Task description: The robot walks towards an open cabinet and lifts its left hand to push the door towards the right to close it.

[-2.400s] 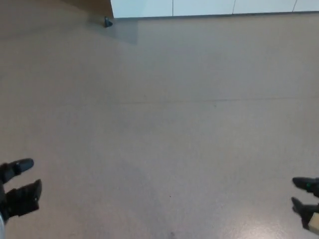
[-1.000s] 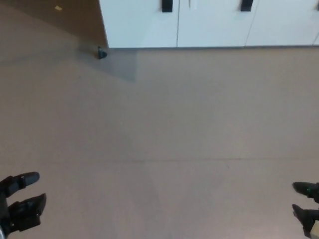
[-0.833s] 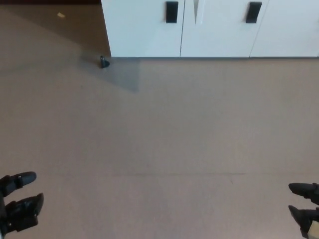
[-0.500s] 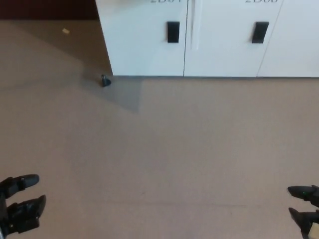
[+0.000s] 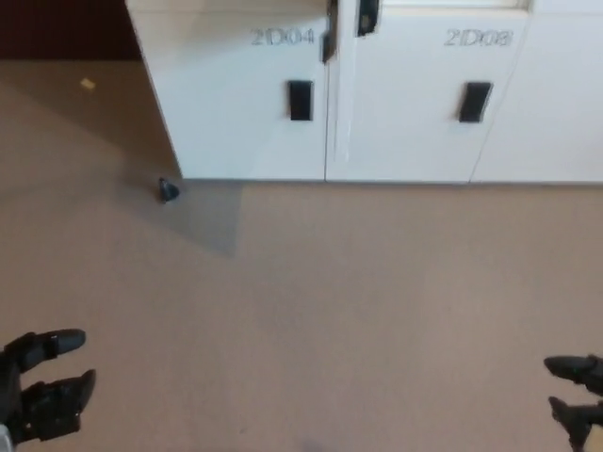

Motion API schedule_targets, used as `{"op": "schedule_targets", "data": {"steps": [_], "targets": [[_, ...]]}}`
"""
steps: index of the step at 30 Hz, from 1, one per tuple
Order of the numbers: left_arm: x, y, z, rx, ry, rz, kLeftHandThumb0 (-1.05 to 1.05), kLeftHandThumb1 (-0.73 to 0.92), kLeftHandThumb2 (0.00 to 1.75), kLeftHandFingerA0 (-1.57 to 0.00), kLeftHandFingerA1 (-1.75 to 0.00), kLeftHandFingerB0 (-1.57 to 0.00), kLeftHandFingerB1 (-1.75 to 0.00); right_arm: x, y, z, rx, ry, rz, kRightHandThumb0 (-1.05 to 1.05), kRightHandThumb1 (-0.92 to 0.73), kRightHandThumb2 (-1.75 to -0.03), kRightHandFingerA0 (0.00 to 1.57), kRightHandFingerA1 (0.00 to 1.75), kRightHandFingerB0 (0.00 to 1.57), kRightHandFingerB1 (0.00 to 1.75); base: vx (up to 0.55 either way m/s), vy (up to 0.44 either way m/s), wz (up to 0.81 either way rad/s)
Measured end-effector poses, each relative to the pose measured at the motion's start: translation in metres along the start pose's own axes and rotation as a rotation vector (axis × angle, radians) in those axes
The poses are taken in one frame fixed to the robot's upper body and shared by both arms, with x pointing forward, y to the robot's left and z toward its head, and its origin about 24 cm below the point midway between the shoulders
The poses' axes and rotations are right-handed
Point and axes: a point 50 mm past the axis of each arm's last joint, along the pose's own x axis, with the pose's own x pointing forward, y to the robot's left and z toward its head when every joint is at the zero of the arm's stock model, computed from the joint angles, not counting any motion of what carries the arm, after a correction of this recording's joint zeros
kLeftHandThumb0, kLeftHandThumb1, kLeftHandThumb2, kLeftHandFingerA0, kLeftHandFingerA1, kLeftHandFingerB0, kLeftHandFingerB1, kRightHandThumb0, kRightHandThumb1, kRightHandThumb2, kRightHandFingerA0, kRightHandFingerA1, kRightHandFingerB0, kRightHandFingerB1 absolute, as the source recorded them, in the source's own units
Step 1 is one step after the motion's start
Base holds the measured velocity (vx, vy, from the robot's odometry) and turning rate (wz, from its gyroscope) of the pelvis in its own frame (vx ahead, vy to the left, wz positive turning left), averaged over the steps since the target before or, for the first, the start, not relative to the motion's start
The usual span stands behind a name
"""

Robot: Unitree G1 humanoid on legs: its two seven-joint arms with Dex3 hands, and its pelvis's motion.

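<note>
White cabinet [image 5: 377,104] spans the top of the head view, 11 to 2 o'clock; doors labelled 2D04 and 2D08, each with a black handle. Brown floor [image 5: 311,311] between it and the robot. Small dark doorstop [image 5: 168,190] at 10 o'clock. Left hand [image 5: 42,386] at 8 o'clock, fingers apart, holding nothing. Right hand [image 5: 577,395] at 4 o'clock, fingers apart, empty.
</note>
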Motion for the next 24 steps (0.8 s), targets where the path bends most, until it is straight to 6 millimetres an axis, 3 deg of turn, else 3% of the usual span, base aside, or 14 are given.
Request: {"op": "schedule_targets", "data": {"steps": [7,14,20,21,24], "targets": [[-0.0004,0.0029,0.0009,0.012,-0.007,0.007,-0.4,0.24,1.08,-0.68,-0.51,-0.5,-0.76,-0.0006,0.002,-0.0006,-0.006,-0.002,0.009,-0.34,-0.73,-0.61,0.7,0.49,0.51,0.42,0.28,-0.072,0.09],[-0.0004,0.0002,0.0005,0.021,-0.011,-0.003,-0.39,0.24,1.1,-0.68,-0.52,-0.5,-0.76,-0.0008,0.0007,-0.0017,-0.016,0.003,0.014,-0.35,-0.74,-0.61,0.71,0.49,0.52,0.42,0.26,-0.389,0.2],[0.0008,-0.0017,0.0033,0.025,-0.021,-0.01,-0.39,0.22,1.11,-0.69,-0.51,-0.52,-0.79,0.0007,-0.004,0.0004,-0.028,-0.004,0.005,-0.33,-0.74,-0.61,0.7,0.5,0.51,0.43,0.24,-0.164,-0.03],[0.0009,-0.0018,0.0037,0.025,-0.022,-0.01,-0.41,0.27,1.04,-0.62,-0.68,-0.52,-0.76,0.0008,-0.0037,0.0006,-0.029,-0.005,0.007,-0.34,-0.74,-0.61,0.71,0.5,0.52,0.42,0.24,-0.109,-0.12],[0.001,-0.002,0.0037,0.027,-0.022,-0.011,-0.42,0.28,1.03,-0.61,-0.68,-0.52,-0.76,0.0007,-0.0029,0.0005,-0.032,-0.004,0.01,-0.34,-0.74,-0.61,0.7,0.49,0.52,0.42,0.23,-0.092,-0.18]]}}
